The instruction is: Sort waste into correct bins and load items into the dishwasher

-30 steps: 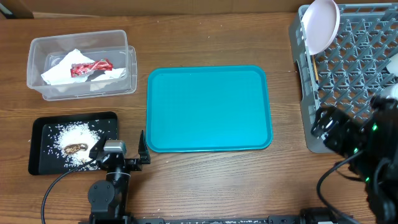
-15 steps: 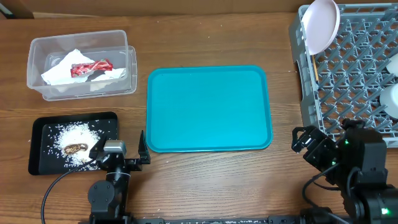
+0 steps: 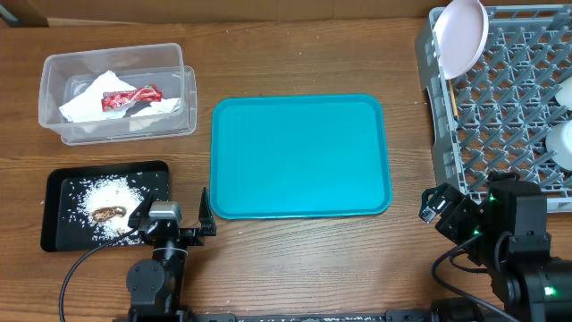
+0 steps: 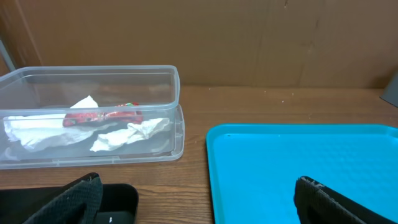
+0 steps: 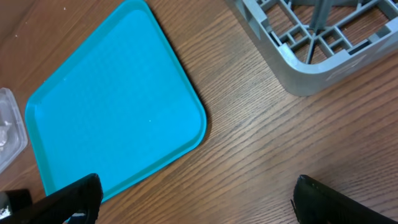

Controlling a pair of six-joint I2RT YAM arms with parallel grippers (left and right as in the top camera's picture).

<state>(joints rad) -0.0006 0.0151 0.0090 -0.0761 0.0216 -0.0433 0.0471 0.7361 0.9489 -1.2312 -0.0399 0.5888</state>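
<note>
1. The overhead and left wrist views show the black tray (image 3: 55,234), at 8 o'clock from the teal tray (image 3: 299,156). It carries the food scrap (image 3: 109,213) among white crumbs (image 3: 100,190).
2. Only the overhead view shows the load in the dish rack (image 3: 500,98), at 3 o'clock from the teal tray. A plate (image 3: 462,36) stands at its 11 o'clock corner, and white dishes (image 3: 563,143) sit at its 3 o'clock edge, cut off by the frame.
3. The left wrist view shows the clear tub (image 4: 177,93) side-on. The napkin (image 4: 127,134) and red wrapper (image 4: 102,116) lie on its floor.
4. The right wrist view shows a strip of bare counter (image 5: 249,124) between the rack corner and the teal tray's rounded corner.
5. The left gripper (image 3: 172,215) sits at the black tray's 4 o'clock corner, its jaws spread wide and empty.
6. The right gripper (image 3: 444,210) sits at the rack's 7 o'clock corner, its jaws spread wide and empty.
7. One second ago the right arm lay over the rack's 6 o'clock edge. It still overlaps that edge and the counter. The left arm has not moved.
</note>
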